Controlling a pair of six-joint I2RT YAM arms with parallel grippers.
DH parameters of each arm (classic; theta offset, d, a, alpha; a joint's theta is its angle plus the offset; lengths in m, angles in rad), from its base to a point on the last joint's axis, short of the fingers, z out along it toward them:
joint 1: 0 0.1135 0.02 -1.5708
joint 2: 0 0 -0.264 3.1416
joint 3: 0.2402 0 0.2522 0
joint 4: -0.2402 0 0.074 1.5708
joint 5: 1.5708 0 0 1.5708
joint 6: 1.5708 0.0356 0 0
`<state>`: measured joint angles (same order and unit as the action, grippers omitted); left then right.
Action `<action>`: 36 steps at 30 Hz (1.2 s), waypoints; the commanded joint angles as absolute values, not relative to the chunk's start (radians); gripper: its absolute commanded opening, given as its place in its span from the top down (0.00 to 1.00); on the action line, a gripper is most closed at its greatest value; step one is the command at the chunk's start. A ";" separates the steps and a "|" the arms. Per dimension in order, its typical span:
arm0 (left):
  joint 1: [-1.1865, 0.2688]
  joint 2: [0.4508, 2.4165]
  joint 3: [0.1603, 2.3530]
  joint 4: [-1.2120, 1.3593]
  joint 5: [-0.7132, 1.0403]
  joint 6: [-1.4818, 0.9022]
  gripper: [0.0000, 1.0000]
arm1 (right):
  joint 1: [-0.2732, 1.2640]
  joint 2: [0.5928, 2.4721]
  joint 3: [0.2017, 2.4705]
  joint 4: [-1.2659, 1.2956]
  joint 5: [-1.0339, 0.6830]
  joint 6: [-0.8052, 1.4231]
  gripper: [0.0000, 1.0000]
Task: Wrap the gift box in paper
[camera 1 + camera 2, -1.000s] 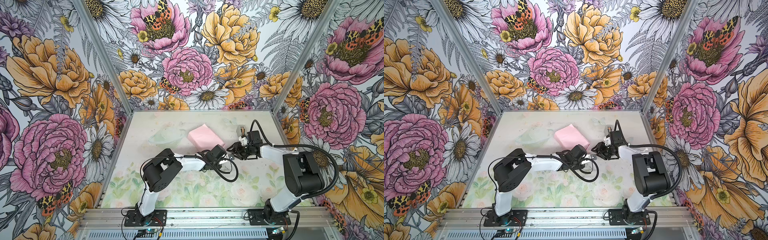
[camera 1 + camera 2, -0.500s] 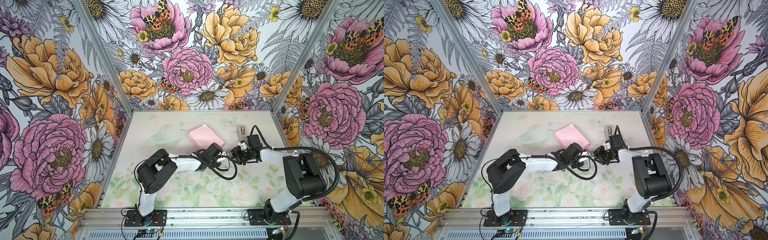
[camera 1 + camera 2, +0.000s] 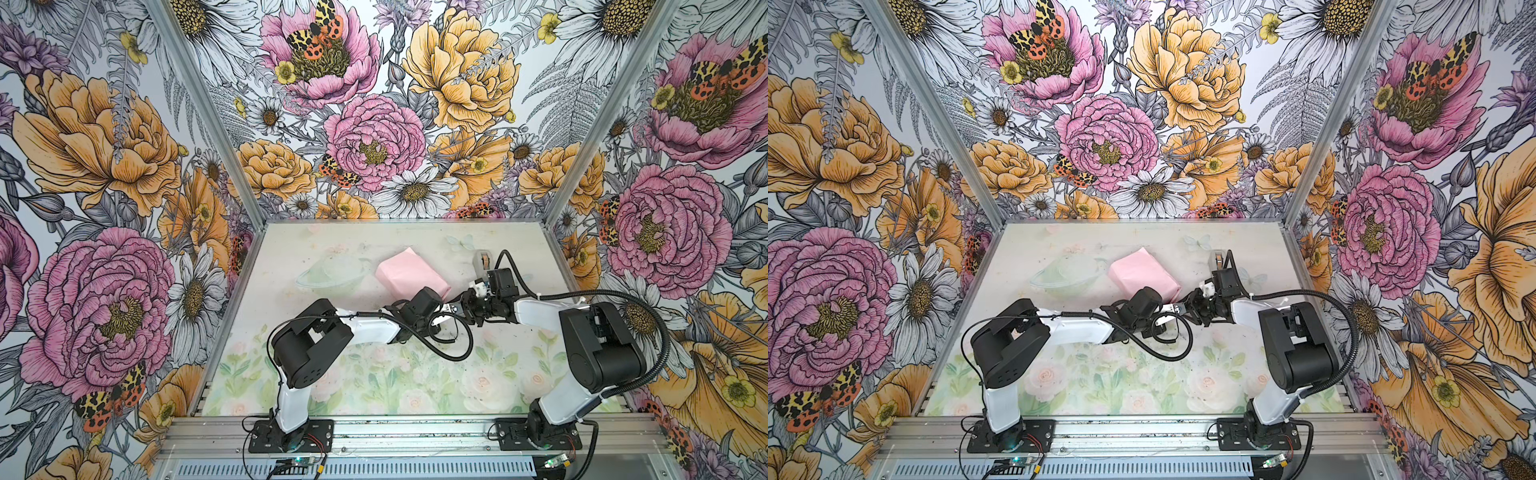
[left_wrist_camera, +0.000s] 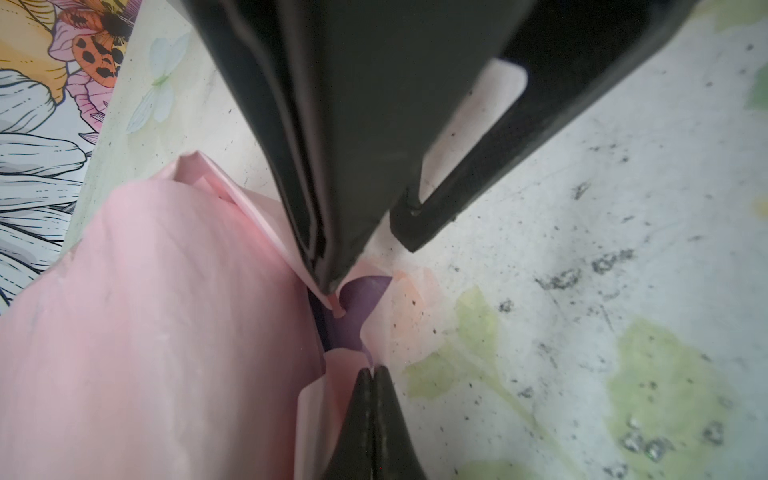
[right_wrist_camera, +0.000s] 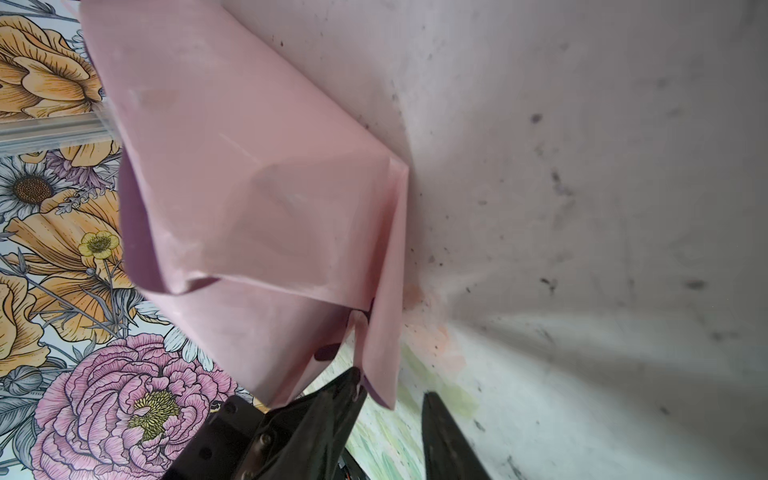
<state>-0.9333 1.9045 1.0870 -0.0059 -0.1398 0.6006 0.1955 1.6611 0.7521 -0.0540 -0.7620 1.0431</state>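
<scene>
Floral-print tabletop (image 3: 332,245), flower-papered walls | small dark navy gift box (image 4: 318,322) nearly all hidden, with one sliver showing in the fold | creased pale-pink paper sheet (image 3: 409,277), lilac inside, wrapped over it mid-tabletop | left tool (image 4: 370,370) tips together at a flap, grip unclear | right tool (image 5: 392,384) jaws apart, flap corner between.

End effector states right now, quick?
Left end effector: closed at the edge of the paper; pinch unclear.
Right end effector: open, a flap of the paper between its jaws.
</scene>
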 commanded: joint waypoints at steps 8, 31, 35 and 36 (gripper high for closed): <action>-0.926 1.853 1.061 0.048 -0.108 0.591 1.00 | 0.219 1.723 0.777 0.021 -0.762 1.086 0.73; -0.933 1.693 1.026 0.057 -0.161 0.560 0.12 | 0.221 1.712 0.768 0.059 -0.741 1.126 1.00; -0.921 1.635 1.002 0.055 -0.201 0.575 0.01 | 0.219 1.708 0.771 0.054 -0.737 1.124 1.00; -0.916 1.637 1.003 0.047 -0.201 0.584 0.01 | 0.220 1.707 0.772 0.052 -0.738 1.123 1.00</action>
<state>-0.9314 1.6455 1.0229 0.0387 -0.1680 0.5785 0.2131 1.7172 0.7528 0.0429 -0.7563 1.1183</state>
